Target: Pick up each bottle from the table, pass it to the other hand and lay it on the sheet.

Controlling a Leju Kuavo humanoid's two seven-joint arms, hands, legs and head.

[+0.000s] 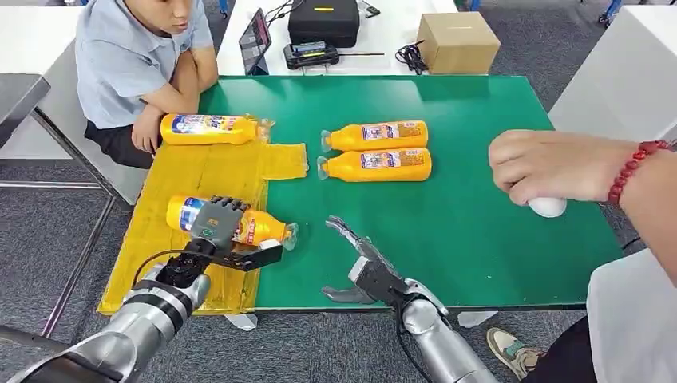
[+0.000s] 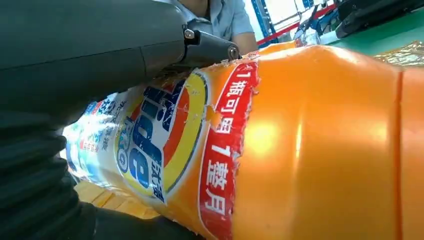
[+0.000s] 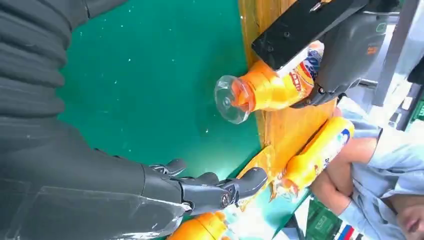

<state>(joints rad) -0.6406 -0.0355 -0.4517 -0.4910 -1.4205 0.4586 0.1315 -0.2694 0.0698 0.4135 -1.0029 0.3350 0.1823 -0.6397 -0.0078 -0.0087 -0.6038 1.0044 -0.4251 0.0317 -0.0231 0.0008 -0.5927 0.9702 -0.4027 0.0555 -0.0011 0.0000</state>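
Observation:
My left hand [image 1: 217, 229] grips an orange bottle [image 1: 257, 226] lying on its side over the yellow sheet [image 1: 204, 171], its clear cap [image 1: 290, 234] reaching past the sheet's right edge. Up close, that bottle's label [image 2: 165, 140] sits under my left hand [image 2: 75, 55]. A second bottle [image 1: 209, 128] lies at the sheet's far edge. Two more bottles [image 1: 377, 136] [image 1: 377, 164] lie side by side on the green table [image 1: 447, 215]. My right hand [image 1: 361, 267] hovers open over the table's near edge, right of the held bottle [image 3: 272, 85]; its fingers [image 3: 210, 187] are spread and hold nothing.
A seated person [image 1: 140, 60] leans an arm at the table's far left corner, beside the far bottle. Another person's hand [image 1: 551, 166] with a red bead bracelet covers a white object [image 1: 548, 207] at the right. A cardboard box [image 1: 458, 41] and electronics stand on the white desk behind.

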